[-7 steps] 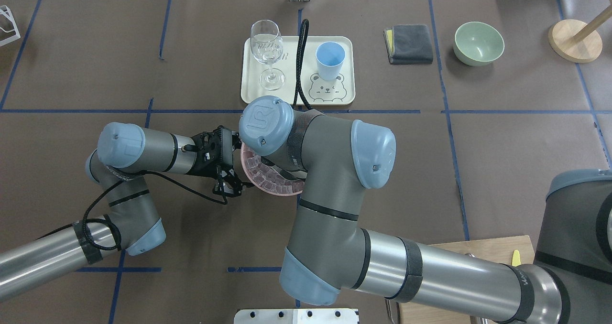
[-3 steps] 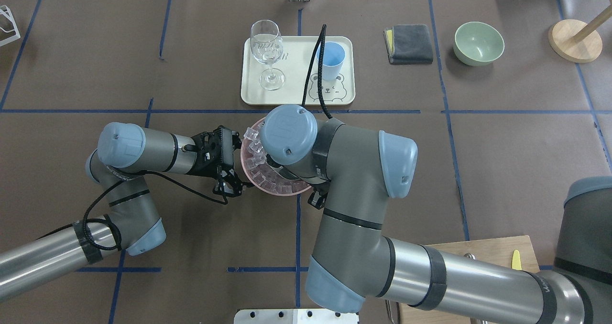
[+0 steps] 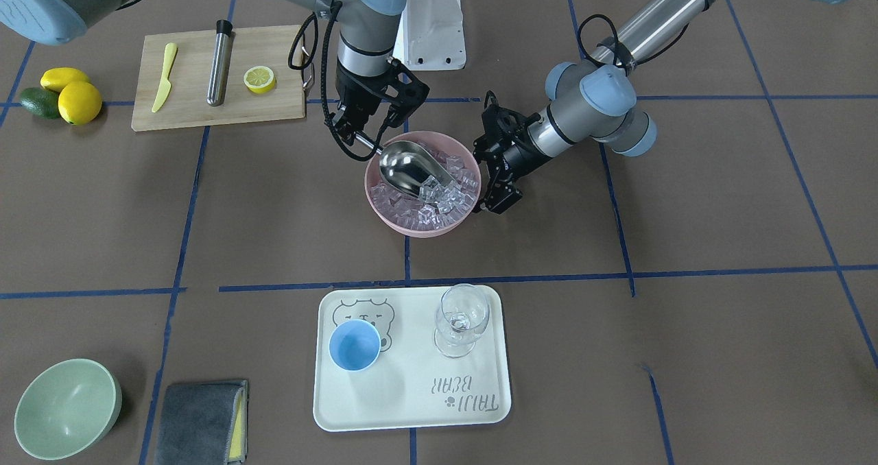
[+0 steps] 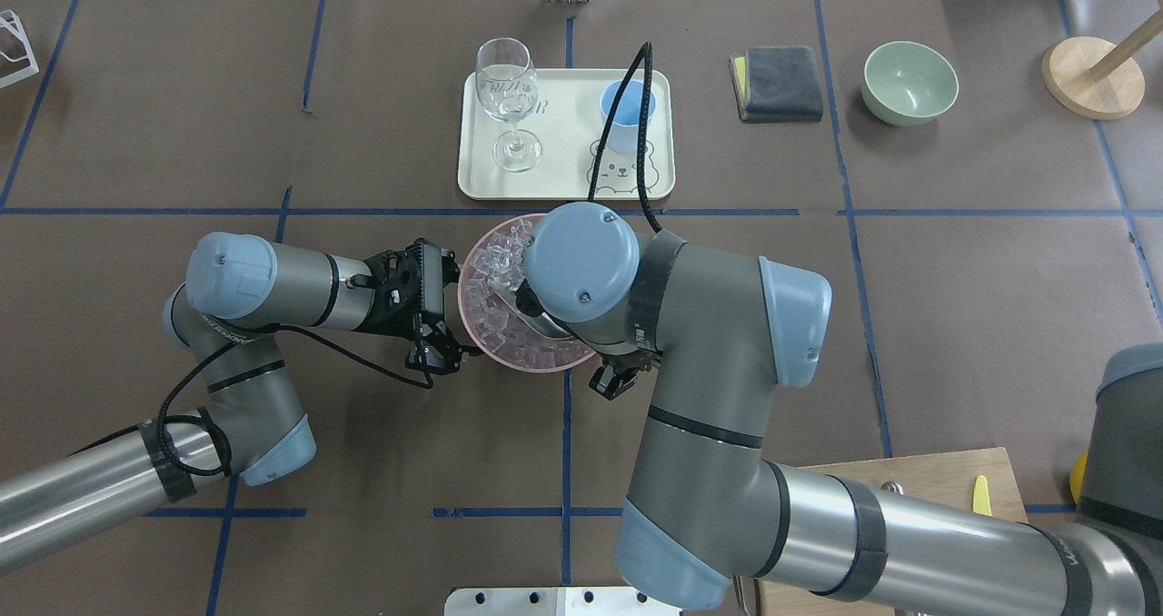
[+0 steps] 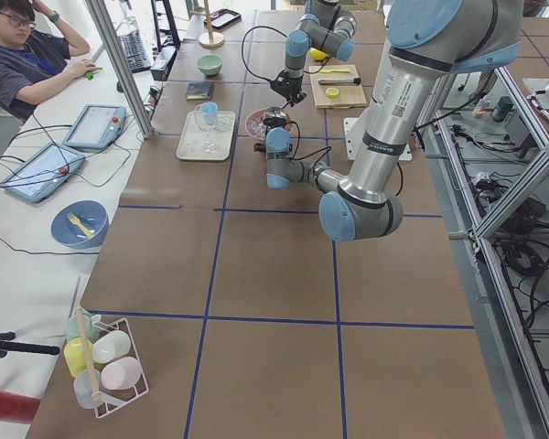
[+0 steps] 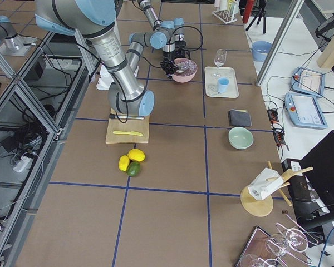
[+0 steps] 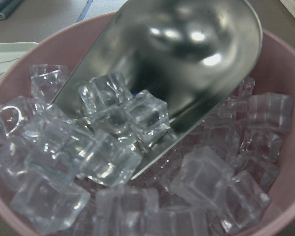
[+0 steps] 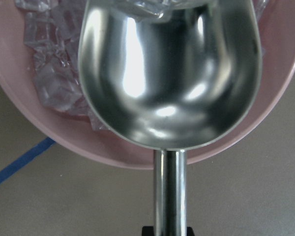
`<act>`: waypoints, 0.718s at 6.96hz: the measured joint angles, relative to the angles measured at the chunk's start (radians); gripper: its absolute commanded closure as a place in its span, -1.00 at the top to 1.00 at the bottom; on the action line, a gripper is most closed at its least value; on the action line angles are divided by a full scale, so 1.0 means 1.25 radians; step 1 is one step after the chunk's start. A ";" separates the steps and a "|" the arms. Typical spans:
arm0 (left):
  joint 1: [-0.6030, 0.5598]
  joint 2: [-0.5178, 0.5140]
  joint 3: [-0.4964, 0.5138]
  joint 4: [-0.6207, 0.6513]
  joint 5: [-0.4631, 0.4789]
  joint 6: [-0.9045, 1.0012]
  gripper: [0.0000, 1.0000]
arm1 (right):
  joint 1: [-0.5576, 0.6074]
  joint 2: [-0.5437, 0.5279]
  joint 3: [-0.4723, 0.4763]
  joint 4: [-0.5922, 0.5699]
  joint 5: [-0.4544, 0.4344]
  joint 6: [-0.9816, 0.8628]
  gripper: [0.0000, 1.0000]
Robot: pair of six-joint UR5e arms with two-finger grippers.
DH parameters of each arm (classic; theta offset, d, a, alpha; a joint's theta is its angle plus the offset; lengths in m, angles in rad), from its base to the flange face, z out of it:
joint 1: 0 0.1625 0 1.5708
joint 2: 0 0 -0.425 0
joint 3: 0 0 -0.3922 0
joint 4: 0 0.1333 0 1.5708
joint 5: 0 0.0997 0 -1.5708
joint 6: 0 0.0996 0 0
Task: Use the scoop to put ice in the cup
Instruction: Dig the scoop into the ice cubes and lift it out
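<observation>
The steel scoop (image 3: 406, 166) lies tilted in a pink bowl (image 3: 411, 229) full of clear ice cubes (image 3: 444, 197). A few cubes sit at its mouth in the left wrist view (image 7: 113, 110). My right gripper (image 3: 363, 130) is shut on the scoop's thin handle (image 8: 169, 196) at the bowl's robot-side edge. My left gripper (image 3: 495, 201) is open at the bowl's rim (image 4: 472, 330). The light-blue cup (image 3: 354, 345) stands empty on a cream tray (image 3: 411, 410), apart from both grippers. In the overhead view my right wrist hides the scoop.
A clear wine glass (image 3: 463, 317) stands on the tray beside the cup. A pale-green bowl (image 3: 65, 407) and a grey cloth (image 3: 199, 420) lie past the tray. A cutting board (image 3: 185, 108) holds a knife, a steel tube and half a lemon.
My right gripper has turned a little, almost in place, with the scoop still in the ice. More cubes show heaped at the bowl's far rim. The left arm has not moved.
</observation>
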 measured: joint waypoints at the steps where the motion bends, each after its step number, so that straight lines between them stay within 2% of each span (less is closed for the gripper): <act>1: 0.000 0.000 0.000 0.000 0.000 0.000 1.00 | 0.001 -0.021 0.024 0.028 0.001 0.018 -1.00; 5: 0.000 0.000 0.000 0.000 0.000 0.000 1.00 | 0.007 -0.054 0.126 0.047 0.002 0.116 -1.00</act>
